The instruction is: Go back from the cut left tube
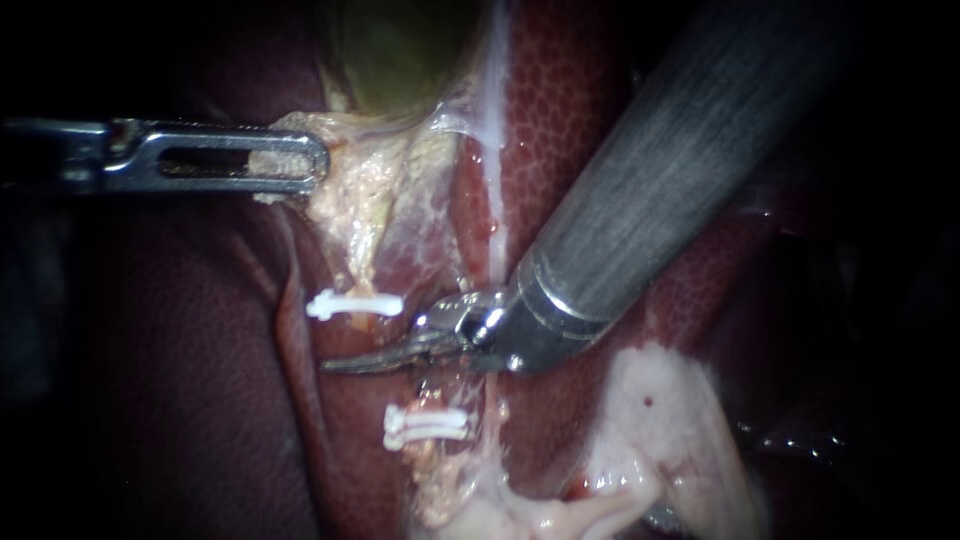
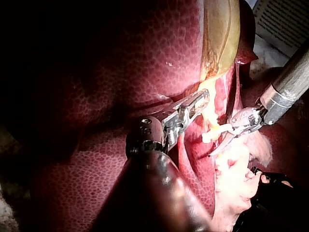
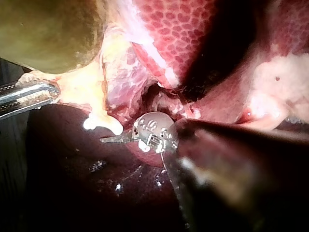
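Liver: dark red, mottled, fills most of the field and lies under everything else. Gallbladder: greenish-yellow, at the upper middle of the endoscope view, with a flap of pale tissue hanging from its lower edge and narrowing downward. Right instrument: broad grey shaft entering from the upper right, a metal wrist, then a slim, curved, pointed pincer reaching leftward over the liver; its two jaws lie together and hold nothing. Left instrument: enters from the left, pincer long and slotted, clamped on the upper left edge of the pale tissue just below the gallbladder; the right wrist view shows its tip against the same yellowish edge. Fatty mass: whitish-pink, lower right, well apart from both pincers. Whitish strand: thin, running down the liver from beside the gallbladder toward the right instrument's wrist. Cut left tube: in two parts, the upper stump at the narrow end of the pale tissue, the lower stump among ragged pale tissue below; the right instrument's closed tip lies across the gap between them. Paired clips: white, on the lower stump. Single clip: white, on the upper stump, just above the right pincer.
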`<state>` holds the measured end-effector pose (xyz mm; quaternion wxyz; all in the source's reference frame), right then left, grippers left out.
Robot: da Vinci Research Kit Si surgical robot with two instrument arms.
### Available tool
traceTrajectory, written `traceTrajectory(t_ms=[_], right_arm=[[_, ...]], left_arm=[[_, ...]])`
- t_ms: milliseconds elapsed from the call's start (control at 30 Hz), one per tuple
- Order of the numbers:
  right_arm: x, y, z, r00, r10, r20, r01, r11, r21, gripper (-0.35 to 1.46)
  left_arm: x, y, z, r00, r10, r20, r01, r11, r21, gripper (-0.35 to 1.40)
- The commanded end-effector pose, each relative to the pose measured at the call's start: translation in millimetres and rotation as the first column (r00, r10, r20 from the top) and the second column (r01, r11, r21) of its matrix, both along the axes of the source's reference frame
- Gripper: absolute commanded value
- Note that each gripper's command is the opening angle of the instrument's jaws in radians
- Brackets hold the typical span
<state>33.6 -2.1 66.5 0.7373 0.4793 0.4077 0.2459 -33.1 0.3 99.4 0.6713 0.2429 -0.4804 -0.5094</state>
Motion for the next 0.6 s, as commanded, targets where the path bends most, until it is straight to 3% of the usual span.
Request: traceTrajectory(t_ms=[33,267,433,533,600], right_arm=[[0.0,0.0,0.0,1.0,-0.001,0.0,0.001,1.0,0.0,-0.35],[0.1,-0.2,0.0,1.0,0.004,-0.004,-0.004,1.0,-0.001,-0.35],[0.5,-0.1,0.1,0.9991,0.028,-0.033,-0.028,1.0,0.009,0.83],[0.7,-0.1,0.1,0.9984,0.039,-0.041,-0.038,0.999,0.018,1.11],[0.7,-0.2,0.1,0.9974,0.041,-0.059,-0.041,0.999,0.006,1.18]], left_arm=[[0.0,0.0,0.0,1.0,0.0,0.0,0.0,1.0,0.0,-0.28],[0.0,0.0,0.0,1.0,0.0,0.0,0.0,1.0,0.0,-0.28],[0.0,0.0,0.0,1.0,0.0,0.0,0.0,1.0,0.0,-0.28],[0.0,0.0,0.0,1.0,0.0,0.0,0.0,1.0,0.0,-0.28],[0.0,0.0,0.0,1.0,0.0,0.0,0.0,1.0,0.0,-0.28]])
